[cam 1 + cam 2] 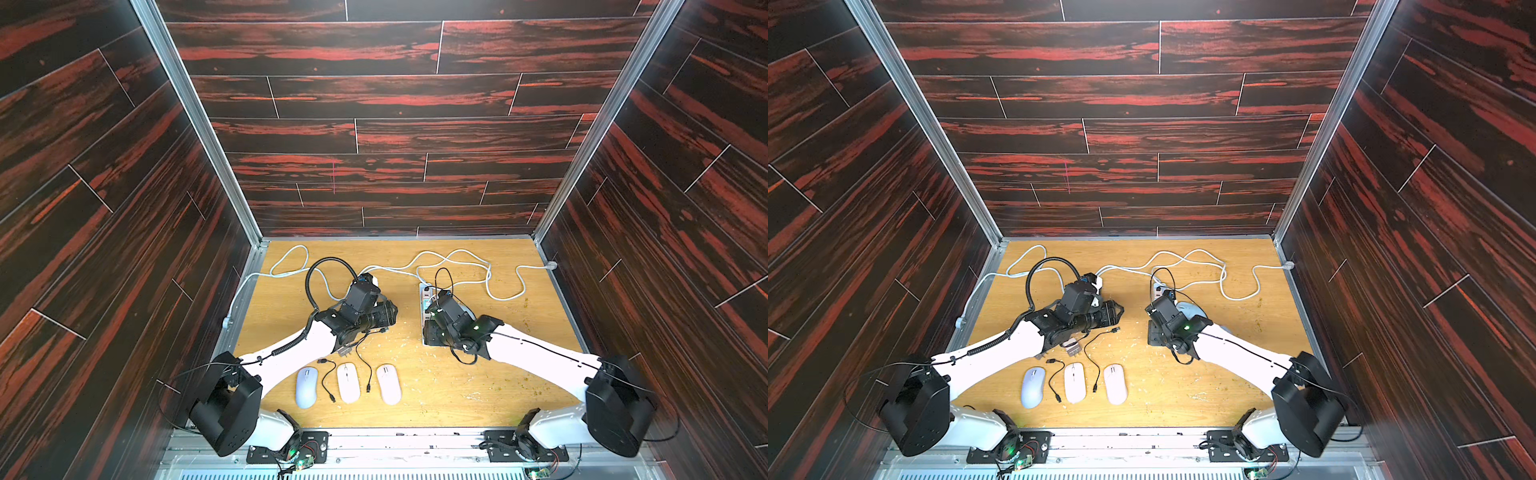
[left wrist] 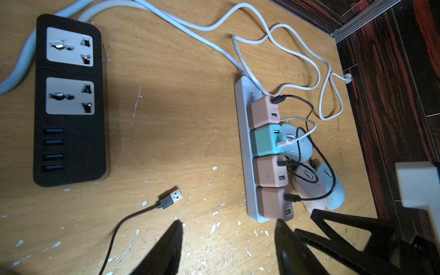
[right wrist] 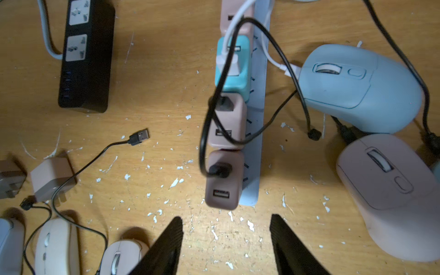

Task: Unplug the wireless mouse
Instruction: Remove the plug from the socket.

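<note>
Left and right jaws are open, holding nothing. The black wires (image 3: 202,147) loop together, so pulling one plug (image 3: 220,170) could drag the power strip (image 3: 252,190) along.

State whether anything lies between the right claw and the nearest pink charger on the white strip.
Nothing visible does: only bare tabletop separates the open right claw from the nearest pink charger; its black cable loops away past it.

My left arm (image 1: 1000,349) mid-frame, my right arm (image 1: 1237,353) over the white power strip (image 1: 1156,286), three mice (image 1: 1074,382) in a row lower centre, white cable (image 1: 1241,297) looped right of centre.
</note>
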Tool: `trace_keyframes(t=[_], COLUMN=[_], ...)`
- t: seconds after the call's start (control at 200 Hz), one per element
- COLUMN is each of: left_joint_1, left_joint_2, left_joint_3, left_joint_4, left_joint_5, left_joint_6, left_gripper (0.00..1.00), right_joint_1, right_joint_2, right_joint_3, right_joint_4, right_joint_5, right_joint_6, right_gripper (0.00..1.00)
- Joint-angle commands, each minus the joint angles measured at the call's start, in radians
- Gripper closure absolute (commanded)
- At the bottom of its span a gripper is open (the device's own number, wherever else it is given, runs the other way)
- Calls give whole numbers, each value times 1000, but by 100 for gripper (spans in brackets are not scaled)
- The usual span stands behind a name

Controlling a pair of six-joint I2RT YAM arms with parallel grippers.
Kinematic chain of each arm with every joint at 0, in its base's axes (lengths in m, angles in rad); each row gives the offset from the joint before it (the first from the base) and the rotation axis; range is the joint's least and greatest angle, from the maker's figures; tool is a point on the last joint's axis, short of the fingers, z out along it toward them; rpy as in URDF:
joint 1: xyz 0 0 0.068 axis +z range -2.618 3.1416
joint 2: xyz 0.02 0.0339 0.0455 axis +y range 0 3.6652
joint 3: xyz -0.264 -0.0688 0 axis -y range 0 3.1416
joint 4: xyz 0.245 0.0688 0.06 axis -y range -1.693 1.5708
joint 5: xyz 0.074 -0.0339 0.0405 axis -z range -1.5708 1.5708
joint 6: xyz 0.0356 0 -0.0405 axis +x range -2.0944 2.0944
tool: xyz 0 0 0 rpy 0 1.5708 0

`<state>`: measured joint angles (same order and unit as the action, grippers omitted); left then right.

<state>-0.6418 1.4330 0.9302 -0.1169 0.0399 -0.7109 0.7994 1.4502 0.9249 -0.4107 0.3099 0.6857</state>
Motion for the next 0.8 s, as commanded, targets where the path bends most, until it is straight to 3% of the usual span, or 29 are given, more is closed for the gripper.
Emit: trace_keyframes(t=[0.0,0.376,0.797], left_joint_1=[1,6,8], left_joint_2=[-7,-22,10], left_joint_3=[59,21,4], left_joint_4=[-33,-28,-9], left_joint_5=[-37,-44,-22], left_joint_6=[30,6,-8], left_gripper=[38,39,40], right_joint_1=[-21,-33,-33], right_joint_2=[48,147,145], right_joint_3=[36,80,87], right_joint_4=[-6,46,26], right_joint_5=[1,-20,-14], right_joint_6=[-12,-38,-11], right_gripper=[41,52,81])
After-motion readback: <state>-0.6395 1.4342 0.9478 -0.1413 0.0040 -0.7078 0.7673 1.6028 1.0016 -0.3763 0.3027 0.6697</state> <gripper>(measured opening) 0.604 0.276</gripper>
